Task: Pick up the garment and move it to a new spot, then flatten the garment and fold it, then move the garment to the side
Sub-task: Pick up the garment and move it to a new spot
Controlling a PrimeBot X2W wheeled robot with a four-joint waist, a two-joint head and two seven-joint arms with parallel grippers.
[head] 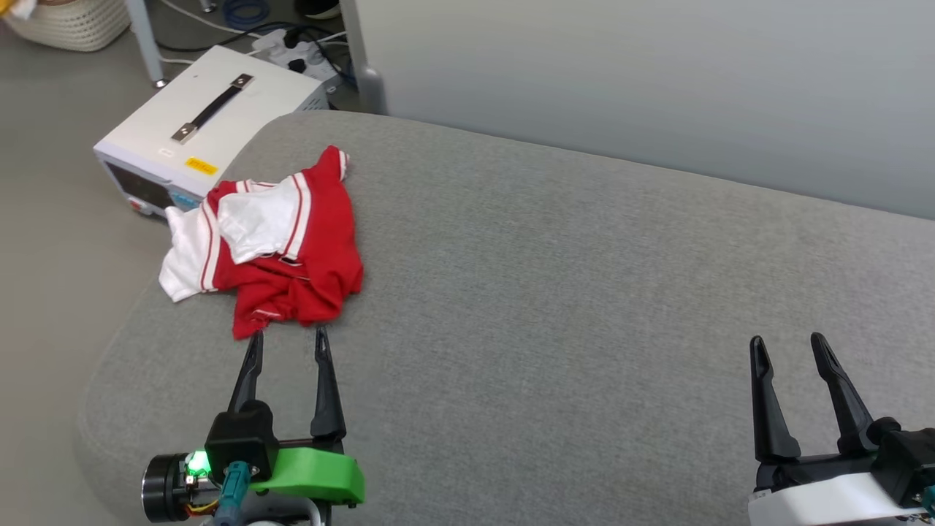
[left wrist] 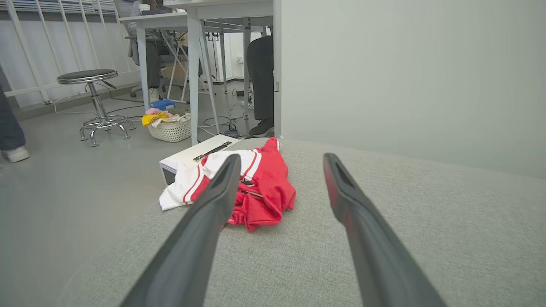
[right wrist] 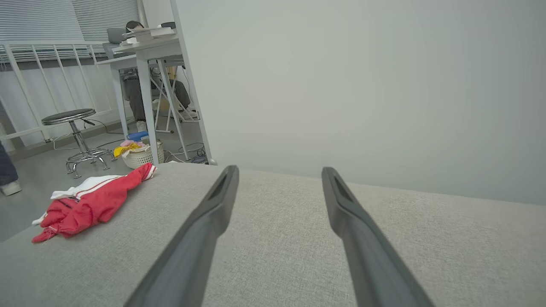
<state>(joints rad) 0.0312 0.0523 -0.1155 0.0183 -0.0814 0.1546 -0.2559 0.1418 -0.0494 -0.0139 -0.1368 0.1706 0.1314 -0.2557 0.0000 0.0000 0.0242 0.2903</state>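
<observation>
Garment lies crumpled near the far left corner of the grey upholstered surface, red body bunched toward the middle and one white sleeve spilling over the left edge. In the head view the heap's long axis runs from its near hem up and away to a red tip by the far edge, roughly in line with the way the left fingers point. It is not yet lifted, so the first step of the task is still ahead.

The left gripper sits straight in front of that near hem, fingers spread wide with nothing between them. Their tips are short of the cloth and well above it. In the left wrist view the red bundle lies ahead and slightly toward the left finger.

The right gripper hangs well apart over bare fabric, fingers likewise spread and empty – from its wrist the shirt is far off to the left. The left arm is clearly nearer, and a reach forward and well down should bring the hem between its fingers.

On the floor beyond the corner stands a white box.
</observation>
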